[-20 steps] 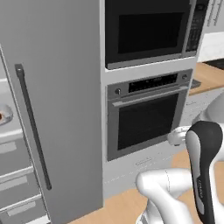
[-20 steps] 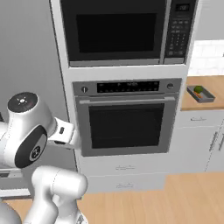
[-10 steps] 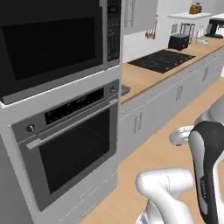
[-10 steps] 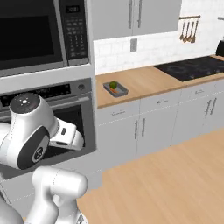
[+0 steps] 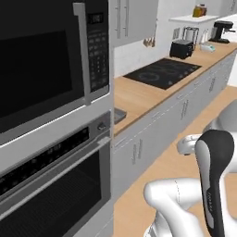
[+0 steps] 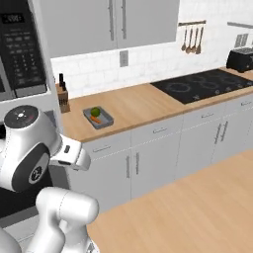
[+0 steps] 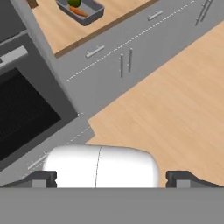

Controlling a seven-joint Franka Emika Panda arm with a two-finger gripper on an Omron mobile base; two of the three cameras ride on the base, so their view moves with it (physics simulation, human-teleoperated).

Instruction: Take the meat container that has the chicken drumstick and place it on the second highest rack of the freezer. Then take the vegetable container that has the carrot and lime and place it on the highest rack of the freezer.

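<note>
My gripper [image 7: 111,177]: wide open, holds nothing | vegetable container [image 7: 81,11] with carrot [image 7: 78,12] and lime [image 7: 74,2]: on worktop [image 7: 57,28], top of hand view, far ahead of gripper

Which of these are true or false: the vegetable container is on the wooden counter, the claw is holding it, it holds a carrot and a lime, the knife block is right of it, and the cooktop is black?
1. The vegetable container sits on the wooden counter. True.
2. The claw grips the container. False: its tips stand wide apart with nothing between them.
3. The container holds a carrot and a lime. True.
4. In the right base view, the knife block stands right of the container. False: it stands left of it.
5. The cooktop is black. True.
</note>
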